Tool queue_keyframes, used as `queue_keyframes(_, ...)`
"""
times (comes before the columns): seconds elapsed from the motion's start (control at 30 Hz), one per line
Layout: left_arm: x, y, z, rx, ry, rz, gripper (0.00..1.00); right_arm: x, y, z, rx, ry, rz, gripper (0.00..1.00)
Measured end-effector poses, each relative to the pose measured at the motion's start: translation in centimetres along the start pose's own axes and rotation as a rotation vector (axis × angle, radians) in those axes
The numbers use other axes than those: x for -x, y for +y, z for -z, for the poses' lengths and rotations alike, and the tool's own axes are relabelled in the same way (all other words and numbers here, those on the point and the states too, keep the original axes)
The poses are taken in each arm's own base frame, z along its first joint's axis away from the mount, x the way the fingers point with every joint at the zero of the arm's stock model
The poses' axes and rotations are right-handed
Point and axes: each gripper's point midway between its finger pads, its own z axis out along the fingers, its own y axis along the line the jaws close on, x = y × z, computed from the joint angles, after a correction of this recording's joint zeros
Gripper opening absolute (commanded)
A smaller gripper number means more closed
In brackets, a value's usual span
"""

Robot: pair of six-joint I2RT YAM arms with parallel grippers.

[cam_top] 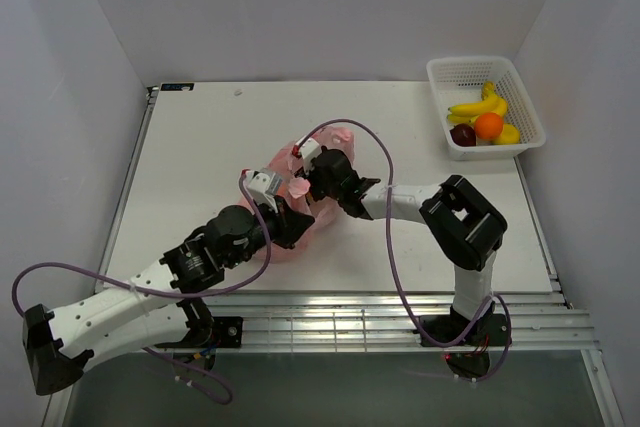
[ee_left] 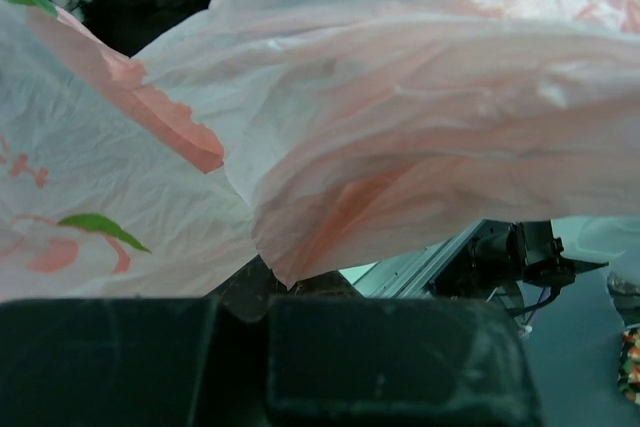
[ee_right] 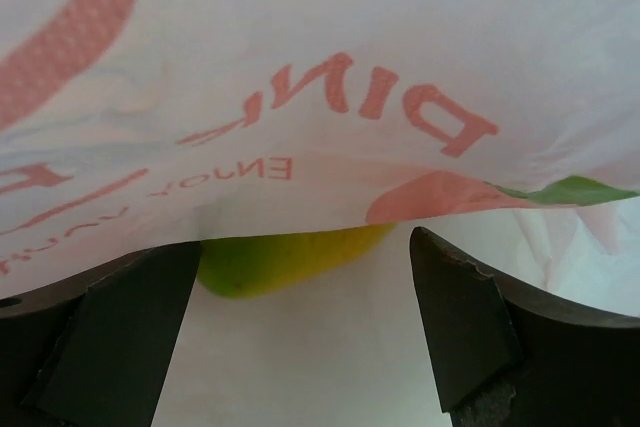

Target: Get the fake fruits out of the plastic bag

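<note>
Printed on the plastic bag [ee_right: 320, 47], across the upper half of the right wrist view: big pink capitals seen mirrored, only partly legible, and below them a smaller mirrored line starting "ENJOY". Also a pink arc at upper left and a green leaf print at the right edge.

Peeking out under the bag's lower edge, centre of that view: one yellow-green fruit [ee_right: 285, 257], lying beyond the right gripper [ee_right: 303, 272], jaws spread wide to either side of it and holding nothing.

In the left wrist view, mostly crinkled pink film with a green leaf and pink blotches at left. Along the bottom edge, the left gripper [ee_left: 245, 307] with its dark fingers [ee_left: 400, 367] pressed together, a fold of the bag running down into the seam between them, so clamped on the film.

Seen only from the top view: the bag heaped at the centre of the table [cam_top: 200, 147], both grippers buried in it, one from lower left, one from the right. At upper right, well apart from the bag, a white basket [cam_top: 470, 62] holding an orange fruit [cam_top: 488, 125], a dark purple fruit [cam_top: 463, 134] and a banana bunch [cam_top: 480, 105]
</note>
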Motion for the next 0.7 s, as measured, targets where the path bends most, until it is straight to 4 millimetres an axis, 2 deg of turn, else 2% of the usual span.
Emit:
queue_keyframes(0.1, 0.1, -0.9, -0.5, -0.037, 0.023, -0.046, 0.00, 0.1, 0.6, -0.5, 0.023, -0.002, -0.007, 0.90)
queue_keyframes(0.27, -0.9, -1.0, -1.1, -0.052, 0.065, -0.084, 0.00, 1.0, 1.4, -1.0, 0.037, -0.016, -0.020, 0.90)
queue_keyframes(0.53, 0.2, -1.2, -0.2, -0.062, 0.027, -0.088, 0.00, -0.8, 2.2, -1.2, 0.050, 0.038, -0.039, 0.90)
queue_keyframes(0.7, 0.6, -1.3, 0.1, -0.065, 0.011, -0.079, 0.00, -2.3, 3.5, -1.9, 0.121, 0.062, 0.006, 0.90)
